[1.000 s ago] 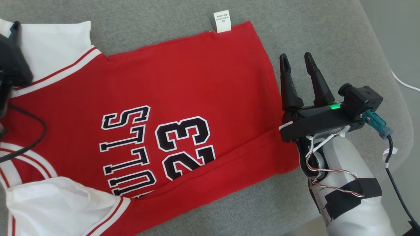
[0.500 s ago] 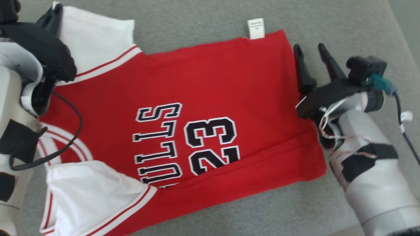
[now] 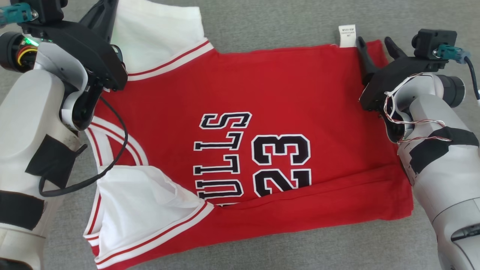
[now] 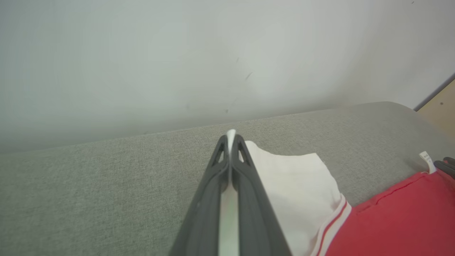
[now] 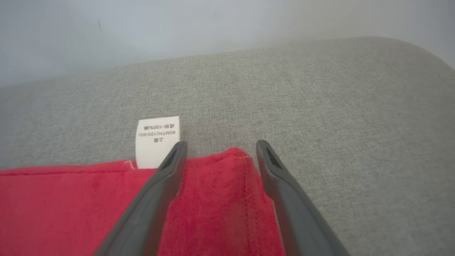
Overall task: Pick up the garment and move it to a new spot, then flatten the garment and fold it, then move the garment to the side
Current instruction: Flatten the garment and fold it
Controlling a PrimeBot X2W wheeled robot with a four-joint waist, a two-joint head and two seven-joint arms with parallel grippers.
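1. Looking at the red garment (image 3: pixel 262 93) spread print-up across the grey cushion (image 3: pixel 281 22), white sleeves toward the robot's left and hem toward its right.
2. Pinching the far white sleeve (image 4: pixel 291 177) with the left gripper (image 4: pixel 231 137): fingers clenched flat together, with a sliver of white cloth showing between the tips in the left wrist view.
3. Holding the right gripper (image 5: pixel 220 144) at the far hem corner (image 5: pixel 227 167), just beside the care label (image 5: pixel 157 140), with the fingers spread wide to either side of the corner and grasping nothing. Possibly brushing the cloth already, though the angle makes that hard to tell.
4. Working, by the look of it, through the flatten-and-fold step. Setting up a grip at both ends of the far edge, one end caught and the other not yet. Noting a band along the near edge that seems already turned over.
5. Calling next for closing the right fingers on the hem corner, low enough to catch the cloth itself and not the label alone.
6. Calling after that for raising both ends evenly, keeping the far edge taut between the two grips, and carrying it over toward the near side without dragging the body of the garment askew.
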